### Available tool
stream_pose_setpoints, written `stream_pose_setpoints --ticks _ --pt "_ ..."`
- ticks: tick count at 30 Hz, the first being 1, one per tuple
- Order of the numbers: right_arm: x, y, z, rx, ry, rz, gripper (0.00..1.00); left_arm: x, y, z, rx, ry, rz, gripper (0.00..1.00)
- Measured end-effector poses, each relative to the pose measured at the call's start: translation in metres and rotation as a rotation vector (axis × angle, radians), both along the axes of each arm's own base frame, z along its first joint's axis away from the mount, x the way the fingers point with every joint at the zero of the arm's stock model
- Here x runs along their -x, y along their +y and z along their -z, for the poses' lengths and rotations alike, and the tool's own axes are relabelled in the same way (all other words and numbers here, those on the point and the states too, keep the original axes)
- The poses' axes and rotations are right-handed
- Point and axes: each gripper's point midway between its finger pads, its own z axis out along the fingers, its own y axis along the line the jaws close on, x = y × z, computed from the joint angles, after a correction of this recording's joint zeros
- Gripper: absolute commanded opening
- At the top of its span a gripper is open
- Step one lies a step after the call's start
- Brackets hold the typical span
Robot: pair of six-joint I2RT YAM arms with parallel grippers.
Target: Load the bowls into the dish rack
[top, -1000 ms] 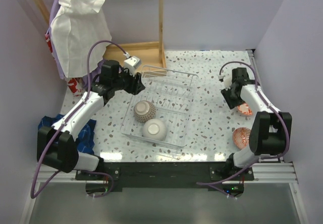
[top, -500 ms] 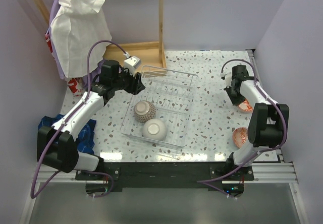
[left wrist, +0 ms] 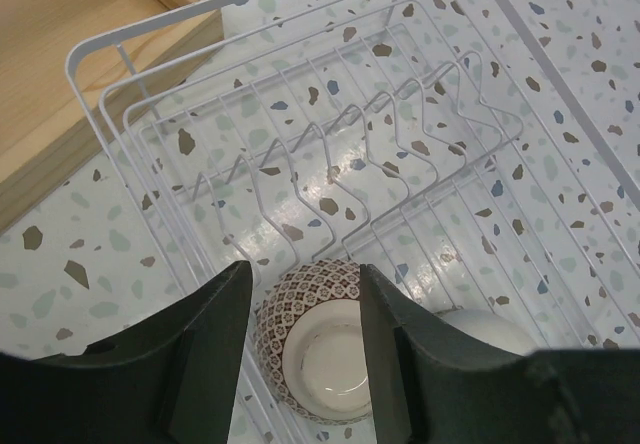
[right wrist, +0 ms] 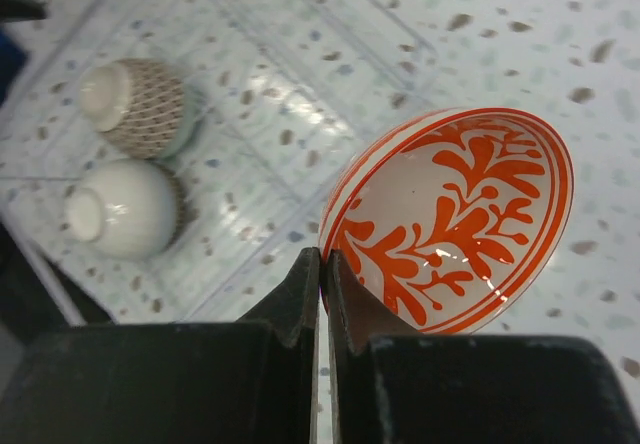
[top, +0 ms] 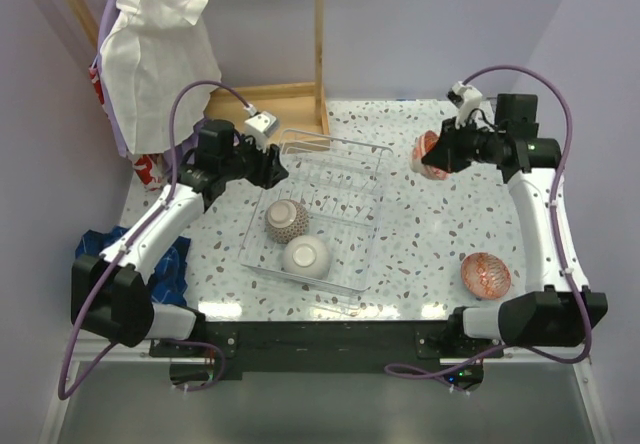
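Note:
The silvery wire dish rack (top: 340, 179) sits mid-table and holds a brown-patterned bowl (top: 286, 219) and a white bowl (top: 305, 256), both upside down. They also show in the right wrist view as the patterned bowl (right wrist: 135, 104) and the white bowl (right wrist: 120, 207). My right gripper (top: 440, 156) is shut on the rim of an orange-and-white bowl (top: 428, 154) and holds it in the air right of the rack; the bowl (right wrist: 455, 219) stands on edge. My left gripper (top: 275, 169) is open above the rack's back left, the patterned bowl (left wrist: 325, 339) below between its fingers. A second orange bowl (top: 485, 274) lies at the front right.
A wooden frame (top: 290, 104) stands behind the rack, its base (left wrist: 90, 74) close to the rack's corner. A white cloth (top: 155, 34) hangs at the back left. A blue cloth (top: 110, 244) lies at the table's left edge.
My right gripper took hold of an orange bowl at the right edge, lifted it and swung it left toward the rack. The left arm has barely moved.

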Motion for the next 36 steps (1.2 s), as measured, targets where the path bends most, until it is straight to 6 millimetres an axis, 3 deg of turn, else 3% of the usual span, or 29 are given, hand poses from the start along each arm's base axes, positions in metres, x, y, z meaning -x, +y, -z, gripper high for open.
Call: stream_pose_setpoints --ticks 8,15,19,28,36 --pt "0.04 0.119 0.033 -0.374 0.238 -0.223 0.0 0.009 -0.013 0.004 0.064 0.021 0.069 0.51" --pt "0.046 0.172 0.04 -0.516 0.316 -0.167 0.0 0.006 -0.017 0.024 0.104 0.091 0.031 0.47" --pt "0.041 0.182 0.044 -0.587 0.312 -0.107 0.0 0.003 -0.018 0.032 0.106 0.111 0.023 0.45" --pt "0.032 0.176 0.081 -0.645 0.393 0.088 0.0 0.003 -0.025 0.037 0.122 0.144 0.054 0.36" --pt "0.04 0.193 0.082 -0.662 0.419 0.107 0.0 0.005 -0.029 0.036 0.131 0.166 0.078 0.36"
